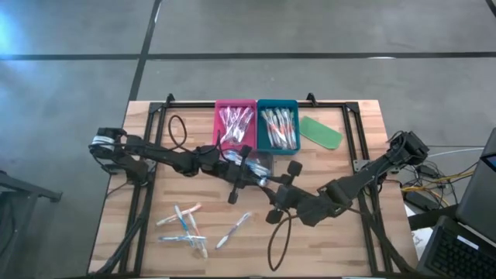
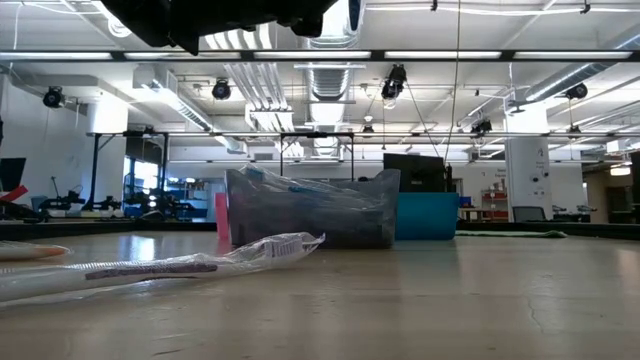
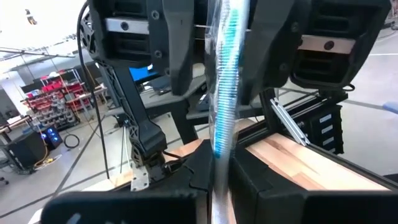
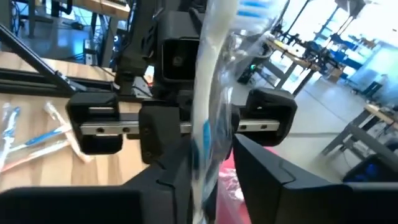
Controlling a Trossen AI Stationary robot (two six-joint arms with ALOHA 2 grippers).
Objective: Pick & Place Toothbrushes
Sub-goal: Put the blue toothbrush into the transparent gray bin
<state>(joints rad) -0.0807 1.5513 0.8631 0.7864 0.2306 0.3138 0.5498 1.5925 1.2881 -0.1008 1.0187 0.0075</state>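
Left hand (image 1: 249, 172): clenched on a wrapped toothbrush (image 3: 225, 93), above the tabletop (image 1: 349, 240) middle.
Right hand (image 1: 271, 180): fingers around the same toothbrush; cannot tell if gripping.
Loose toothbrushes (image 1: 186, 225): lying near the front-left.
Pink tray (image 1: 235, 124), blue tray (image 1: 277, 124): holding more toothbrushes.
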